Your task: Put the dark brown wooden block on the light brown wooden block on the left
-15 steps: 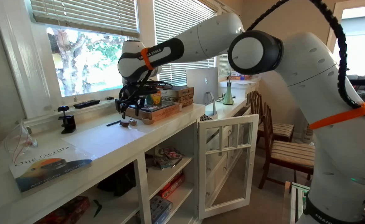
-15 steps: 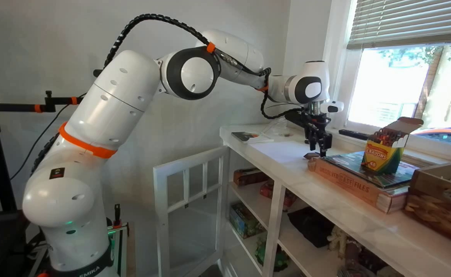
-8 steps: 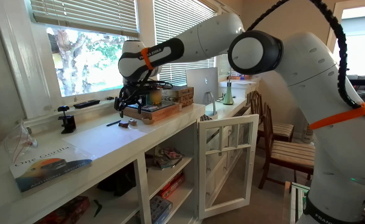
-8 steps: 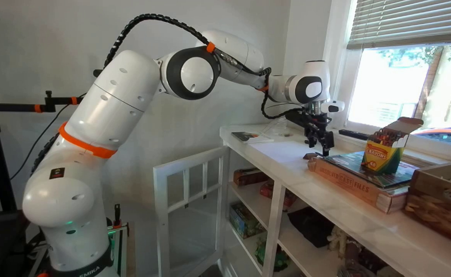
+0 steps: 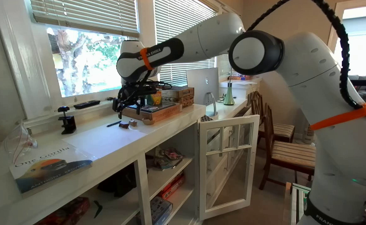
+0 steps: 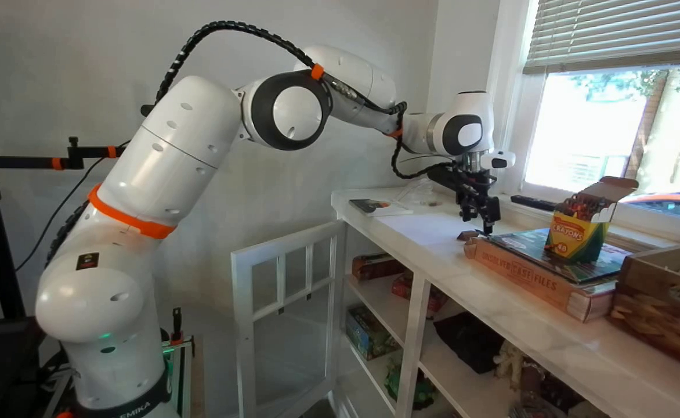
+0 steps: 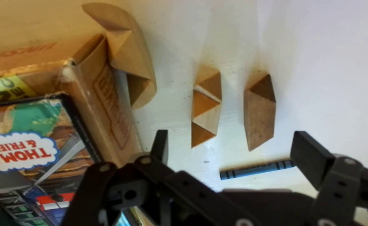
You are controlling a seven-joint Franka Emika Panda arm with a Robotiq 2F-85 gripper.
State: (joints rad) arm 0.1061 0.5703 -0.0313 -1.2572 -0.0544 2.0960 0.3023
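Note:
The dark brown wooden block lies on the counter in the wrist view, right of a smaller patterned block in mixed browns, with a gap between them. A longer light brown wooden block lies further left against the cardboard box. In an exterior view the dark block, the patterned block and the light brown block stand in a row. My gripper is open and empty above the counter. Its fingers frame the dark and patterned blocks in the wrist view. The gripper shows in both exterior views.
A blue crayon lies near the blocks. A game box bears a crayon box. White paper, a book and a black clamp are on the counter. The glass cabinet door stands open.
The gripper's fingers have spread further apart, and the gripper has shifted slightly away and up from the dark block. The dark brown block has shifted slightly and sits free on the counter.

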